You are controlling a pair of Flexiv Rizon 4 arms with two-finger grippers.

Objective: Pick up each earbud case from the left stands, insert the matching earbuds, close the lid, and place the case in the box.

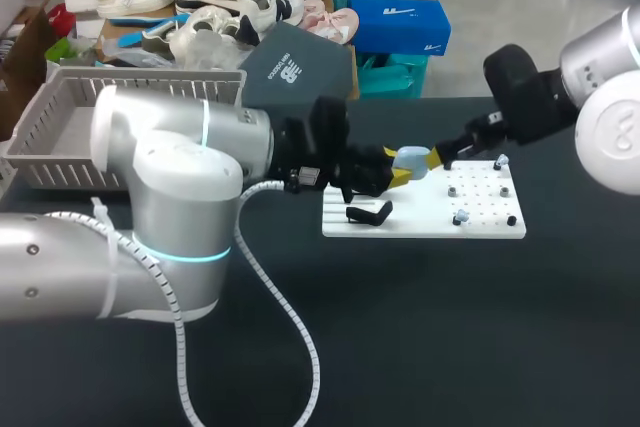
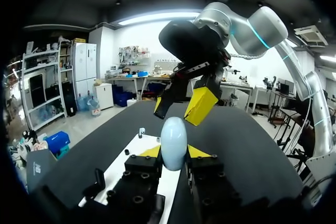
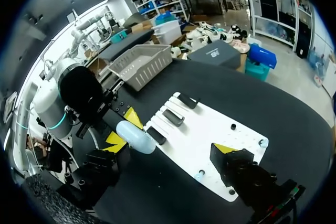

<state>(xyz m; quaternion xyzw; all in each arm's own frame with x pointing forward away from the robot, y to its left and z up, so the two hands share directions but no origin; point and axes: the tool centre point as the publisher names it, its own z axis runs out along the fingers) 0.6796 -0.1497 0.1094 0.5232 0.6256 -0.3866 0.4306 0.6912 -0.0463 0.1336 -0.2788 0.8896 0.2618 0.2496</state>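
1. At the tabletop's (image 1: 400,327) far left, the grey basket (image 1: 45,147), likely the box, stands well apart, with open room before it.
2. The left hand (image 1: 400,169) pinches the pale blue earbud case (image 1: 411,159) over the white stand board (image 1: 420,222). The case looks light, hard and slick; its flatter sides suit gripping.
3. The right hand (image 1: 440,157) is spread and empty, just beside the case. The pegs (image 1: 511,220) below could snag.

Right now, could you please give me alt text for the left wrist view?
The left gripper is shut on a pale blue earbud case, held above a white board. The right gripper hangs open just ahead of the case.
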